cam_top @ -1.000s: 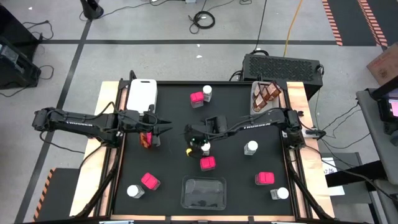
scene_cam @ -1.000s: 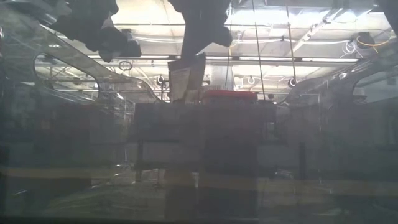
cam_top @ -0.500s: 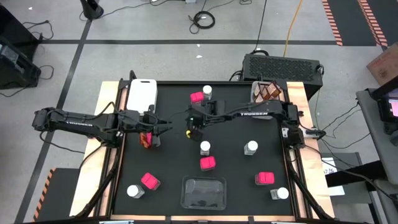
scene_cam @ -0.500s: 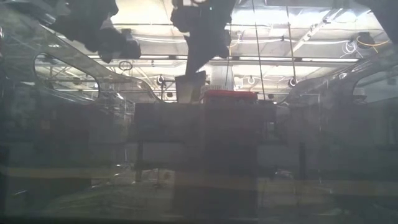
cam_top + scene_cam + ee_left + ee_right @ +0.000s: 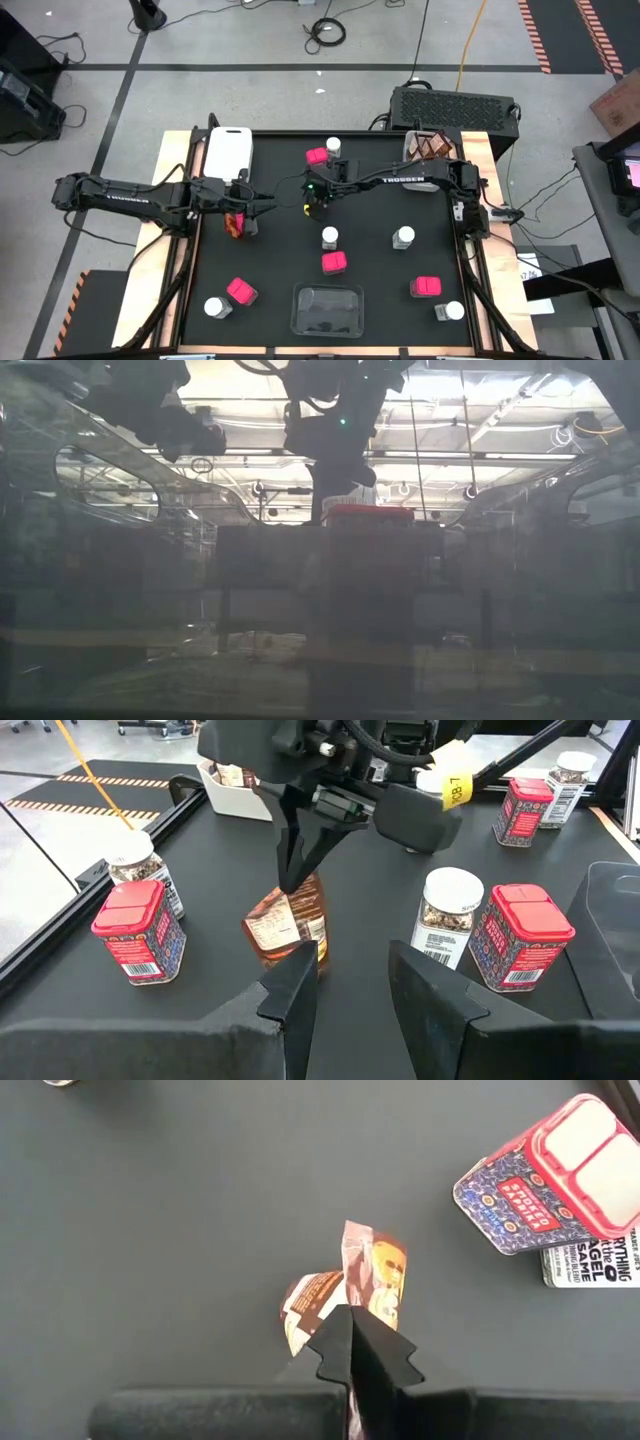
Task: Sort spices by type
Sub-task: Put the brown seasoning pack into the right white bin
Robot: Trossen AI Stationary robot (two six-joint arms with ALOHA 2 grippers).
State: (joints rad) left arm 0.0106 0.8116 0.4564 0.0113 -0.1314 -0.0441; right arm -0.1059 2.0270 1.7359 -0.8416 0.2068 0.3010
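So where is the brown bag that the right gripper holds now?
In the high view the brown bag hangs in the right gripper above the mat's middle, just in front of the pink box and white-lidded jar at the far edge.

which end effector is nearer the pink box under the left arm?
Left. The left end effector sits just beside the pink box, toward centre; the right end effector, gripping a brown bag, is farther off.

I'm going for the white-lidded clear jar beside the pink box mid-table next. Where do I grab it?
Probably from straight above, pinching the clear jar at its round white lid: it stands upright. Put the fingers on the sides clear of the pink box close beside it. The left gripper is open; the right gripper holds a brown bag.
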